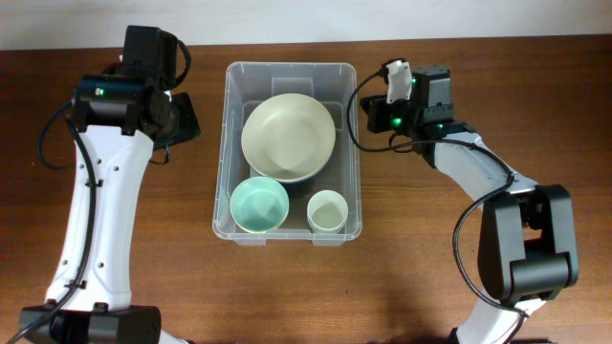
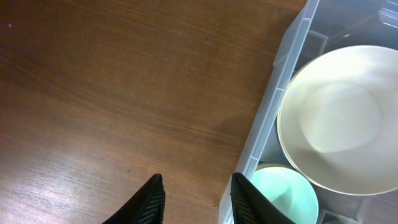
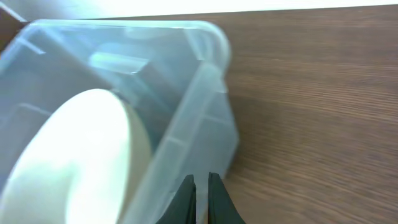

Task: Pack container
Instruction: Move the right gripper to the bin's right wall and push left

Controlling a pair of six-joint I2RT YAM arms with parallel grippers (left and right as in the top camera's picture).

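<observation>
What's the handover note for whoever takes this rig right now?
Left gripper: open, empty, over bare table just outside the container's left wall.
Right gripper: shut, at the container's right rim near the far corner. I can't tell whether it pinches the rim.
Container: at table centre, upright, no lid on it.
Done: large cream bowl in the far half, mint bowl near left, small white bowl near right.
Left: no loose item shows outside the container in the overhead view, so packing looks finished. Check the right gripper before moving that arm.
</observation>
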